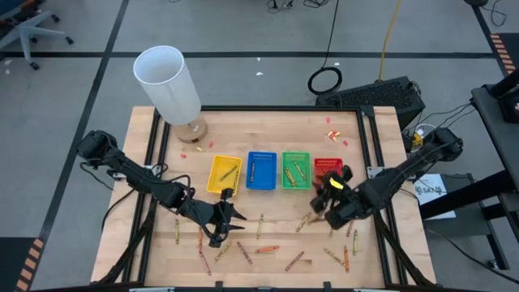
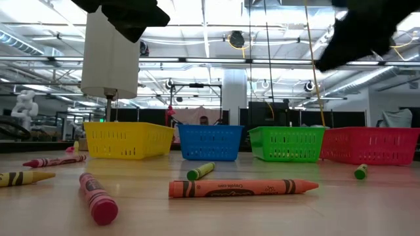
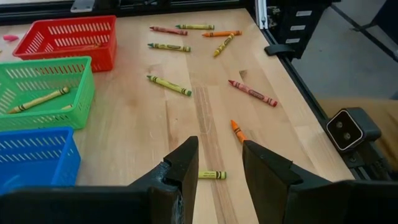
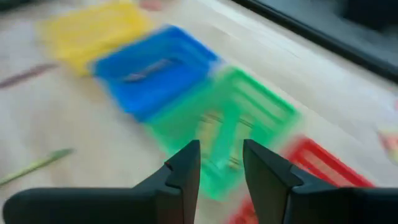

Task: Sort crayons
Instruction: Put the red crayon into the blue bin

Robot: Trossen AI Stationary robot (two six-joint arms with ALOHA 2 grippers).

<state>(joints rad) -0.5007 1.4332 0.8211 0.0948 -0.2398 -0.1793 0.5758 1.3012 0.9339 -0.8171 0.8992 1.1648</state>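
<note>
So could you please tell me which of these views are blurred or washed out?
Right wrist view: motion-smeared, the green tray and blue tray streaked. Low view: bright ceiling lights wash out the top, while the orange crayon is crisp. Left wrist view: sharp on the table. High view: evenly lit.

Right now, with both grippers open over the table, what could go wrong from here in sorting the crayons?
1. The right gripper hangs empty above the red tray and beside the green tray; coming down it could knock either one.
2. The left gripper is open over a short yellow-green crayon, with an orange crayon close by; closing might catch or flick the wrong one.
3. Loose crayons near the table's front edge might roll off if bumped.
</note>
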